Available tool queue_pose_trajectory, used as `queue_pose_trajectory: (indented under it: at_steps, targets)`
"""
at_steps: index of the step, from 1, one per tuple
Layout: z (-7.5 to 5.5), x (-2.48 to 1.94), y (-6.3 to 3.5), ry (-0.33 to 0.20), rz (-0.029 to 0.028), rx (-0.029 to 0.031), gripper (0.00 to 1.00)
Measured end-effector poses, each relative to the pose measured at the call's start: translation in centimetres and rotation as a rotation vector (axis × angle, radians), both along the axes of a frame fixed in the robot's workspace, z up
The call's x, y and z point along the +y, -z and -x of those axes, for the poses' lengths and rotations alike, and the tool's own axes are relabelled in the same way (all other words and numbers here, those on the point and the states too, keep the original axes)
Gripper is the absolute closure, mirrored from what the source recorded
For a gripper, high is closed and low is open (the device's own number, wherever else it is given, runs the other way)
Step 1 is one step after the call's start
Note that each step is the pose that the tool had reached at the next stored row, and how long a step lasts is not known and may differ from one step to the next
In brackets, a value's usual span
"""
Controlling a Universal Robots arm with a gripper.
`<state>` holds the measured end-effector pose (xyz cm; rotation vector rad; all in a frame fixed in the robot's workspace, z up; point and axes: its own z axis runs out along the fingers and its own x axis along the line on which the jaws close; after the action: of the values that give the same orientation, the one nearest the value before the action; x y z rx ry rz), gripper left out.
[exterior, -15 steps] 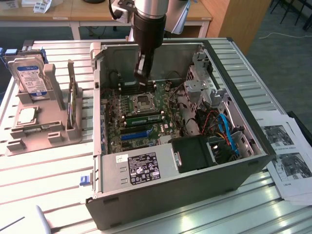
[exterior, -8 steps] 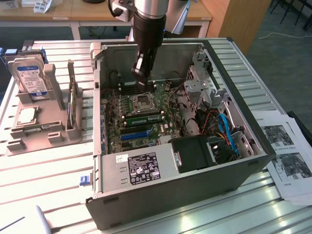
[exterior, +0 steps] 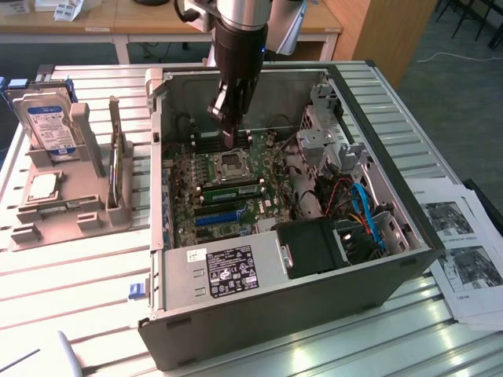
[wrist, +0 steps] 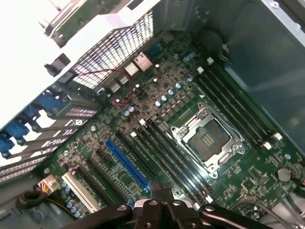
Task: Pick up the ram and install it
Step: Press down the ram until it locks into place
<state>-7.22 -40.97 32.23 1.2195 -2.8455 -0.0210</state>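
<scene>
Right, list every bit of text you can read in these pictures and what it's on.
None can be read.
Hard drive label: print too small.
Power supply sticker: print and marks too small.
Printed sheets: pictures and text too blurred.
Motherboard: markings too small.

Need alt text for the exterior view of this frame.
A robot arm's shut gripper hangs inside an open computer case, just above the motherboard, near a green ram stick seated beside the processor socket. A hard drive stands in a grey holder on the exterior view's left.

Arm descends from 12 o'clock, wrist approx. vertical; gripper tilted twd 6 o'clock, fingers closed tight together.
</scene>
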Motion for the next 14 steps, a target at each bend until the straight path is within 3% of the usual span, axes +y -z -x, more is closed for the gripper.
queue_pose_trajectory:
  at_steps: [14]
  targets:
    - [0.0, 0.0, 0.0, 0.255, 0.0, 0.0, 0.9]
